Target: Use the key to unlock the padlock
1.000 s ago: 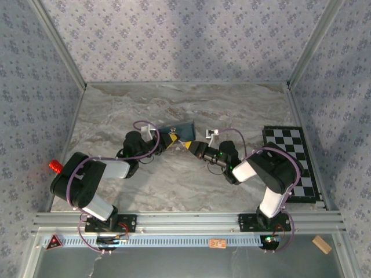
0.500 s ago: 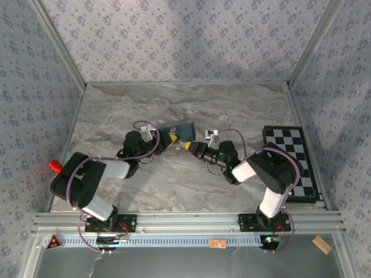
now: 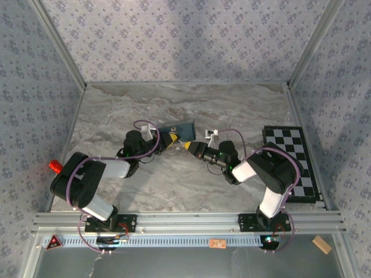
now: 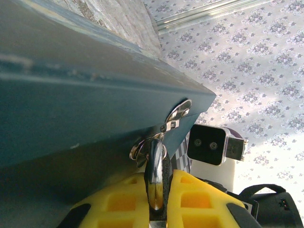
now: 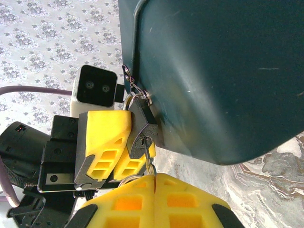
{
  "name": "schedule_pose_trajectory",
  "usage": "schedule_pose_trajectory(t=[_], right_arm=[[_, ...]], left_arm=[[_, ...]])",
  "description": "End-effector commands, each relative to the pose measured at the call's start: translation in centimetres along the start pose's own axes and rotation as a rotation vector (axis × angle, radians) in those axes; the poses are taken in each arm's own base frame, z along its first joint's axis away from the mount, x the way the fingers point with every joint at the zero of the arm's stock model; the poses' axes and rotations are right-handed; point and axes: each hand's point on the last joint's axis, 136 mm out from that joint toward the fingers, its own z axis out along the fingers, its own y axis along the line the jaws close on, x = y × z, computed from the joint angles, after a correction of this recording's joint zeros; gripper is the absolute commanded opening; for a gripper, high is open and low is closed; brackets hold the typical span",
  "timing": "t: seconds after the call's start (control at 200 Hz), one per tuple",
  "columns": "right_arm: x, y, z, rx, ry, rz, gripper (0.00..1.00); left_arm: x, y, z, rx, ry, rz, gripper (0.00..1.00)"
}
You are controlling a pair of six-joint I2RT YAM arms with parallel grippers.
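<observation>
Right wrist: key [image 5: 148, 159] in padlock [image 5: 144, 127], padlock in L tool [image 5: 129, 142]

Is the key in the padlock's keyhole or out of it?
In: the key runs from the right end effector into the keyhole of the padlock, held by the left end effector.

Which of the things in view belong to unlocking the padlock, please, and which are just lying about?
Job: padlock, key in its keyhole, left gripper, right gripper, box it hangs on.
Lying about: chessboard, red knob, wooden block.
</observation>
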Motion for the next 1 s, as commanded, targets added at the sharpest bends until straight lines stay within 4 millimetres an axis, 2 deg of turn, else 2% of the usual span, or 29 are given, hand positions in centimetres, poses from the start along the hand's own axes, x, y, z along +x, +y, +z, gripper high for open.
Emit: schedule_pose_trajectory(t=[0.0,0.38,0.48,0.695,0.865,0.994], right_arm=[[-1.7,3.1,0.5,-0.093,-0.03,-0.036,0.0],[-0.9,3.2,0.7,-0.094,-0.017,-0.032,0.0],[-0.9,2.7,0.7,-0.079,-0.019,-0.03,0.0],[-1.0,2.1,0.6,-0.066,-0.026,-0.025,0.0],[-2.0,1.9,-0.3,-0.059,-0.054,-0.039,0.0],[-1.6,2.1,0.0,-0.065,-0.041,-0.041,0.0]], left_arm=[[0.8,-3.3,0.4,0.102,0.056,0.092,0.0],[1.0,-3.5,0.5,0.106,0.061,0.097,0.0],[1.0,-3.6,0.5,0.109,0.061,0.099,0.0],[1.1,-4.0,0.5,0.126,0.062,0.094,0.0],[1.3,-4.1,0.6,0.13,0.071,0.101,0.0],[1.4,-4.2,0.7,0.126,0.076,0.107,0.0]])
